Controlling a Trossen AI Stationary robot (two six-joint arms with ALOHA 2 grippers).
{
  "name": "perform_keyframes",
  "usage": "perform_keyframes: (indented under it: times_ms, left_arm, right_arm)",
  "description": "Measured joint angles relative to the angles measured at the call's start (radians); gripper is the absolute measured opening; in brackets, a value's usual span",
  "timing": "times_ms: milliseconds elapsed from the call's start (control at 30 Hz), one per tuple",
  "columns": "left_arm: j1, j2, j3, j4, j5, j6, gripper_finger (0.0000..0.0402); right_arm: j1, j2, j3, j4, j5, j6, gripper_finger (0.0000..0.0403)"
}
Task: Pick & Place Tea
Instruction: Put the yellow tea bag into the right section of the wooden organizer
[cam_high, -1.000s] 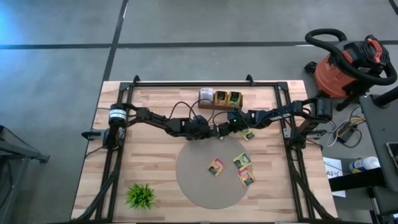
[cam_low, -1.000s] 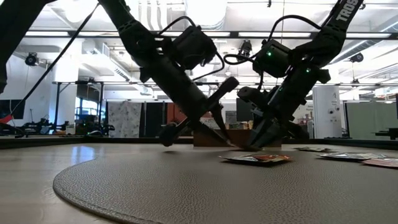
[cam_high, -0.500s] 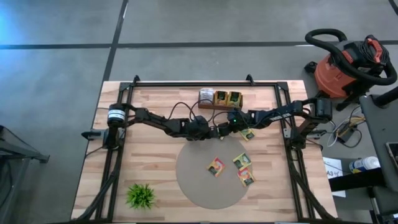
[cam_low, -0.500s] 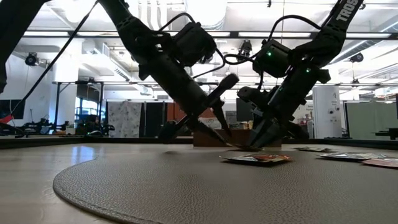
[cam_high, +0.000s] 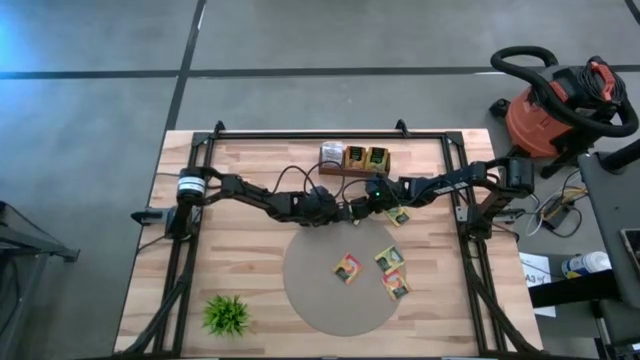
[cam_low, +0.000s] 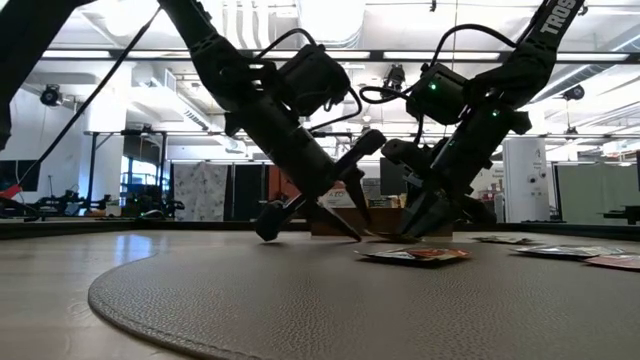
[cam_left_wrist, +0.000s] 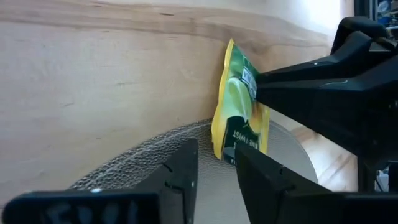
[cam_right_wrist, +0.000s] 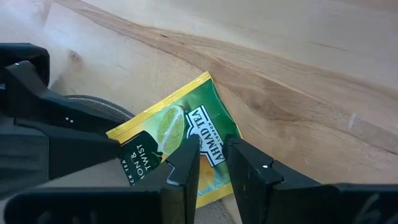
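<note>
A close look down past two dark fingers (cam_right_wrist: 249, 177) of the right end effector (cam_right_wrist: 211, 163), which stand close together with a narrow gap between them. Pinched in that gap is the edge of a yellow-green tea sachet (cam_right_wrist: 177, 134), tilted, with a lime picture, a dark label panel and white lettering. Behind it lies the pale wooden bench (cam_right_wrist: 298, 74), with darker grain streaks running diagonally. A rounded grey mat (cam_right_wrist: 93, 102) shows partly beside the sachet. The left end effector (cam_right_wrist: 56, 140), dark and blocky, reaches in from the side and touches the sachet's opposite edge.
</note>
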Motion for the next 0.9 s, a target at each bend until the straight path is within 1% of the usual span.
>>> perform_keyframes:
  times_ms: [133, 267, 433, 633, 767, 900]
  left_arm:
    - [0.0, 0.001, 0.001, 0.003, -0.006, 0.005, 0.0122]
    - [0.0, 0.001, 0.001, 0.007, -0.007, 0.006, 0.0126]
    - [0.007, 0.004, 0.001, 0.054, -0.014, 0.048, 0.0126]
    - [0.018, 0.032, 0.011, 0.08, -0.008, 0.054, 0.0126]
    - [0.018, 0.034, 0.012, 0.083, 0.012, 0.07, 0.0124]
    - [0.016, 0.034, 0.011, 0.083, 0.056, 0.108, 0.0107]
  right_arm:
    - [0.001, 0.0, 0.0, 0.002, 0.0, 0.0, 0.0082]
    - [0.001, 0.0, 0.0, 0.012, -0.001, 0.001, 0.0082]
    - [0.001, 0.002, -0.001, 0.037, -0.007, 0.004, 0.0082]
    - [0.001, 0.002, -0.001, 0.045, -0.019, 0.013, 0.0082]
    - [0.001, 0.002, -0.001, 0.047, -0.027, 0.025, 0.0082]
    - [0.001, 0.002, -0.001, 0.049, -0.022, 0.031, 0.0082]
